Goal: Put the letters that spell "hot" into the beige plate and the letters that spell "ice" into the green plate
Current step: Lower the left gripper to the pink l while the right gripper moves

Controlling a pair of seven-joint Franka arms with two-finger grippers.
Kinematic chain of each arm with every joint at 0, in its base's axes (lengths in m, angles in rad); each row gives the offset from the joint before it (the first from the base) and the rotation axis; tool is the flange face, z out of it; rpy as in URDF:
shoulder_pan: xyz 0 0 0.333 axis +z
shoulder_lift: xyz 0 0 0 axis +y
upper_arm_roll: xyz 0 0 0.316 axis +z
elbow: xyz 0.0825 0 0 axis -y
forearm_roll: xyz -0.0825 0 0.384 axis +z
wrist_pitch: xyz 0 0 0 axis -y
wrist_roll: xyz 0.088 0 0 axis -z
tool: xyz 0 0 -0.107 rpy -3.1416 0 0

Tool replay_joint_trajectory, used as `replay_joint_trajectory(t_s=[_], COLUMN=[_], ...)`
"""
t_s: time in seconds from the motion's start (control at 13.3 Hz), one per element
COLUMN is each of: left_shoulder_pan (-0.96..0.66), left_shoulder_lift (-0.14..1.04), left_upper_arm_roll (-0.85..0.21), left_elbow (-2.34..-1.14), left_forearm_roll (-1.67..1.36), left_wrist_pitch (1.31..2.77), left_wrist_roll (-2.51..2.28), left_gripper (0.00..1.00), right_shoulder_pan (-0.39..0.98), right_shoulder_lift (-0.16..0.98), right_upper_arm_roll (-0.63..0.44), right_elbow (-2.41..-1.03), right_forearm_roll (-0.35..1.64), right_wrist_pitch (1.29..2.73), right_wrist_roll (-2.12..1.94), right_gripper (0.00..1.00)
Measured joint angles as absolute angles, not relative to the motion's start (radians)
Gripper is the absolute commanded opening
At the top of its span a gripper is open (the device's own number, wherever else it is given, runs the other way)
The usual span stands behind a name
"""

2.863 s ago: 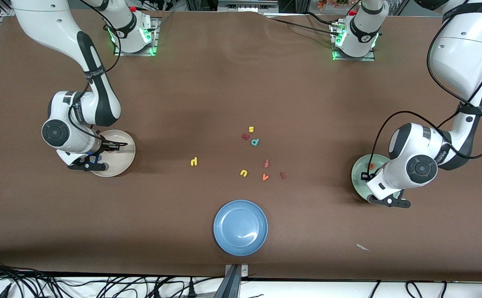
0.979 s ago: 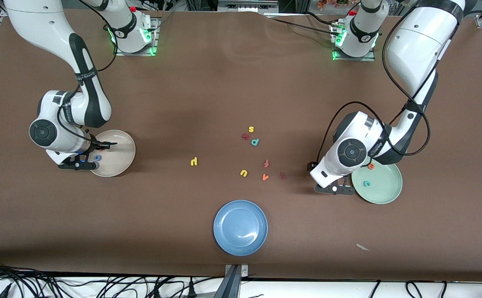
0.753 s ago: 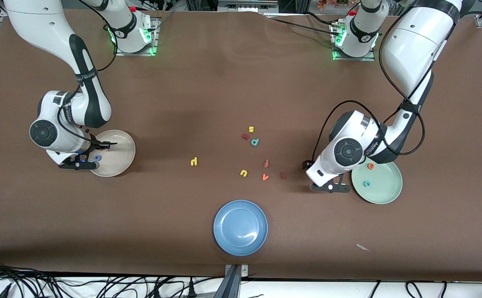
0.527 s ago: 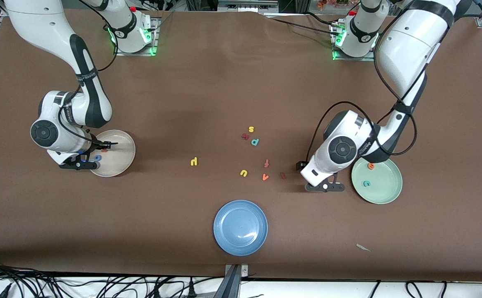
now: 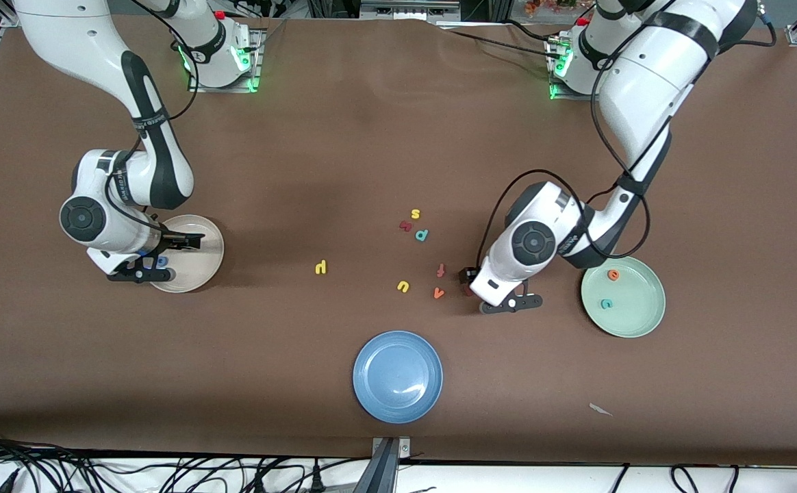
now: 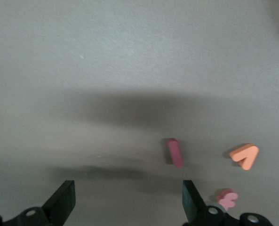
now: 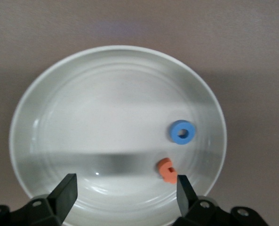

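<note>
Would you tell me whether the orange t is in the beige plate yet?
In. The right wrist view shows the orange t lying inside the beige plate, beside the blue o.

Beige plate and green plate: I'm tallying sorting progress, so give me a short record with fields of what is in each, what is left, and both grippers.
beige plate: blue o, orange t
green plate: orange e, teal c
yellow h: on the table, not yet plated
dark red i: on the table beside the orange v
left gripper: open, over the dark red i
right gripper: open, over the beige plate, empty
</note>
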State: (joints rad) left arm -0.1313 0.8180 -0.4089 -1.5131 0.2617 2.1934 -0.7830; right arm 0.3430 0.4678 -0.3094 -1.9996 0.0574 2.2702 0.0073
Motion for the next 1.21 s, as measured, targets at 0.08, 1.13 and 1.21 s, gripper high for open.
replay_joint_trajectory(t_s=[0.08, 1.13, 1.21], left_shoulder_pan=[-0.141, -0.199, -0.212], left_shoulder_lift=[0.828, 0.908, 0.913], left_upper_arm_roll=[-0.409, -0.373, -0.362], left_elbow=[-1.503, -1.41, -1.405], left_forearm_roll=[0.262, 0.262, 0.262], left_wrist_pitch=[2.193, 2.196, 2.201], left_wrist_roll=[-0.807, -0.92, -0.929], left_gripper=[1.0, 0.66, 0.61], right_shoulder_pan=[0.343, 0.346, 0.346], right_shoulder_lift=[0.461, 0.423, 0.424], right_upper_arm_roll=[-0.291, -0.076, -0.064], right_elbow=[-2.0, -1.975, -1.975], right_forearm_roll=[0.057, 0.058, 0.058], right_wrist_pitch=[2.27, 2.333, 2.351], right_wrist_roll=[0.038, 0.235, 0.239], right_gripper=[0.94, 0.94, 0.94])
